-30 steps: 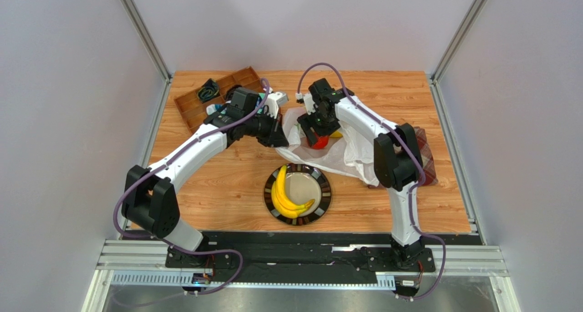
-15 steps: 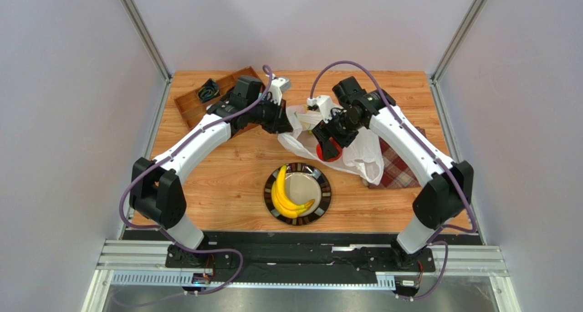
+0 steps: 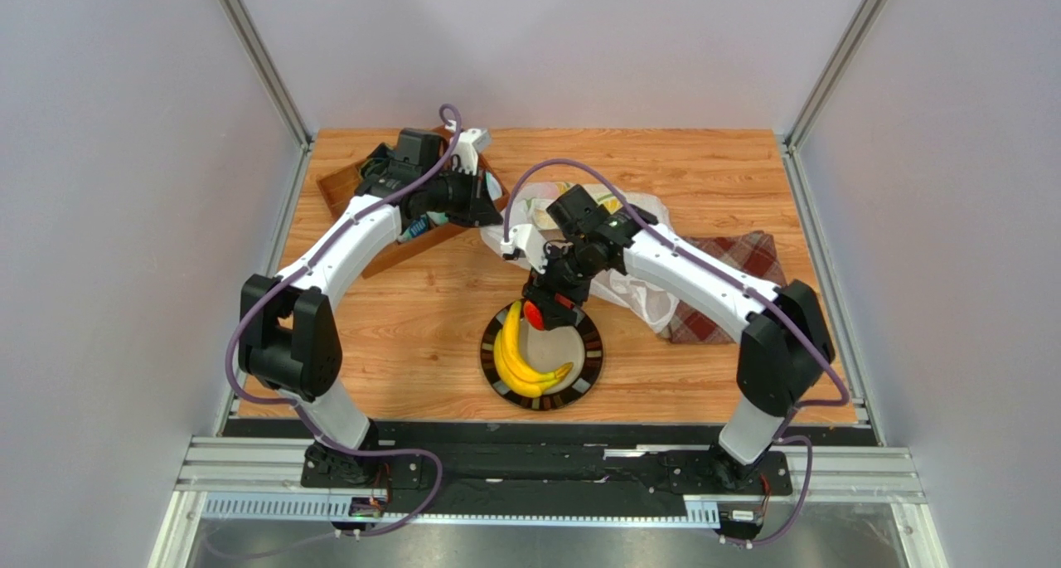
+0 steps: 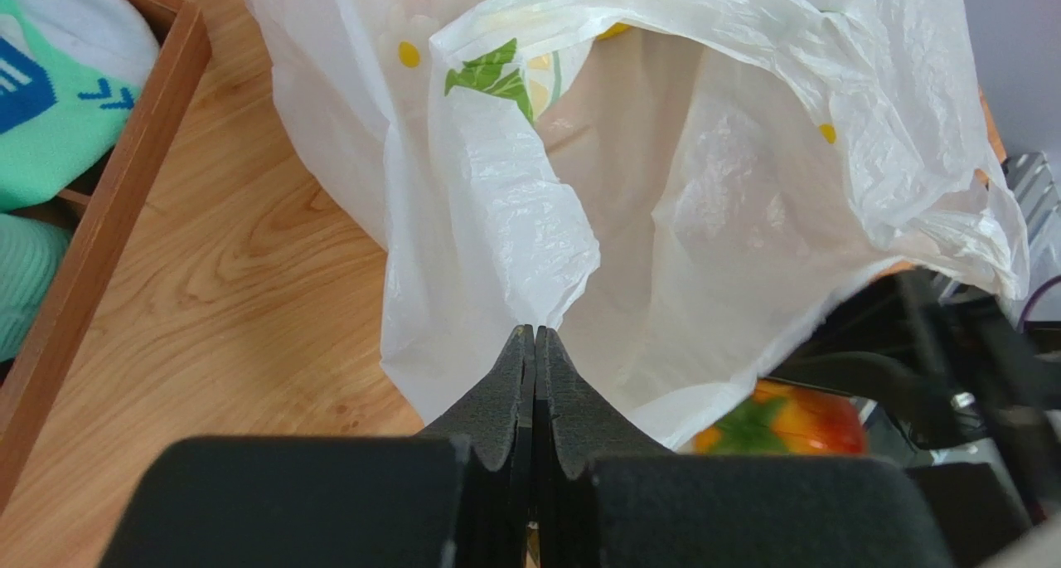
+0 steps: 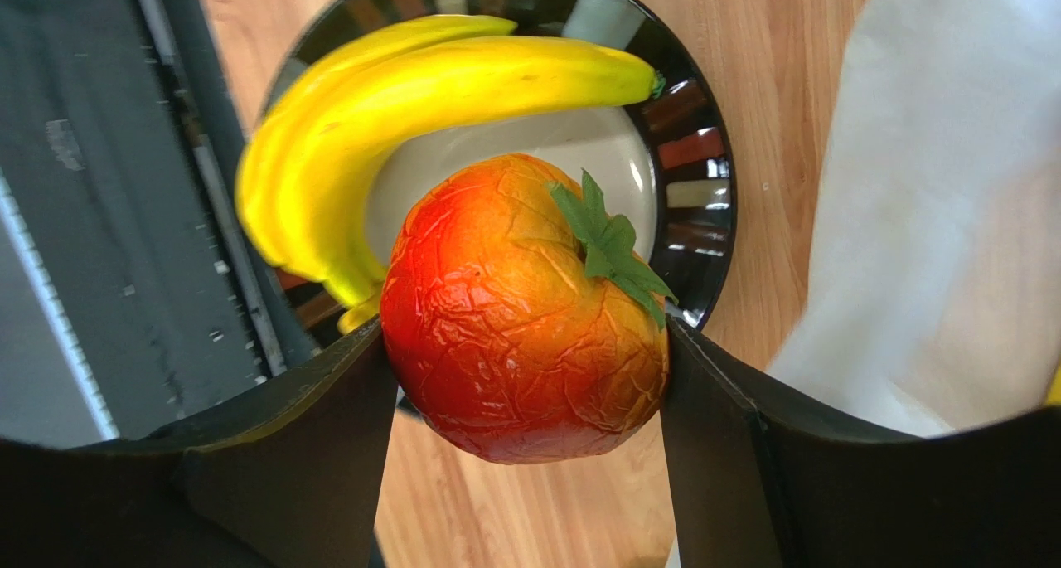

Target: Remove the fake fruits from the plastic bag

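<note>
Since the earlier frames the right arm is swinging out of the plastic bag toward the near side with the red fruit. The left arm is pulling back to the far left and taking the bag's edge along. Nearest now, the plate is sitting on the surface with the bananas lying in it, so those are already out. Just past them the right tool is hanging over the plate's far rim, jaws standing wide and clamped on the red fruit from both sides. That fruit is sitting clear of the bag but not yet set down; I cannot tell whether it is touching the plate. Beyond that the bag is lying slumped on the surface, its right side overlapping the plaid cloth. The left tool is pinching a fold of the bag's rim, fingers fully together on the film, holding the mouth up and open toward the right arm. Deep inside, a yellow-orange shape is showing under the far rim, so I'm reading at least one fruit as still in there, though it could be a print. No green one is showing; it may be hiding under the folds. Farthest left, the wooden tray is sitting behind the left arm, not involved. Remaining by my read: releasing the red one onto the plate, then going back in for whatever the bag is still holding.
</note>
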You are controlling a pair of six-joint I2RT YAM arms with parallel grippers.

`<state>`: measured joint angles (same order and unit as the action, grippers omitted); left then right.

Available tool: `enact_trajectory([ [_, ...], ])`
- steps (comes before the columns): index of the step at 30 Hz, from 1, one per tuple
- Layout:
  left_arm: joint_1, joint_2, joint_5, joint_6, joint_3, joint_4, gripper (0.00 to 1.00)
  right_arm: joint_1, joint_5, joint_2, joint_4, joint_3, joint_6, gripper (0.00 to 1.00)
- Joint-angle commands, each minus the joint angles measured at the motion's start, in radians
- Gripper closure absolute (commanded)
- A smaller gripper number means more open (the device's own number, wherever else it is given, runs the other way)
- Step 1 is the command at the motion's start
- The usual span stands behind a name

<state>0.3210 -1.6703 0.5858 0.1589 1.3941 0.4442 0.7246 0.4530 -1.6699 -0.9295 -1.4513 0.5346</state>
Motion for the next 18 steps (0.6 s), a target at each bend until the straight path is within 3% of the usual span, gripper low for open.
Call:
enact_trajectory([
  [1, 0.016, 0.055, 0.04, 0.014, 0.016, -0.041, 1.0, 0.028, -0.095, -0.068, 0.142, 0.0, 0.001, 0.41],
  [7, 0.016, 0.081, 0.029, 0.01, -0.018, -0.042, 1.0, 0.041, -0.096, -0.183, 0.13, -0.014, -0.013, 0.38],
  [9, 0.016, 0.083, 0.029, 0.008, -0.021, -0.039, 1.0, 0.045, -0.039, -0.195, 0.124, -0.023, -0.013, 0.26],
  [11, 0.016, 0.083, 0.031, 0.014, -0.023, -0.041, 1.0, 0.047, -0.016, -0.189, 0.103, -0.041, -0.033, 0.0],
  [18, 0.016, 0.069, 0.031, 0.007, -0.047, -0.051, 1.0, 0.0, -0.01, 0.056, -0.014, -0.049, 0.033, 0.0],
])
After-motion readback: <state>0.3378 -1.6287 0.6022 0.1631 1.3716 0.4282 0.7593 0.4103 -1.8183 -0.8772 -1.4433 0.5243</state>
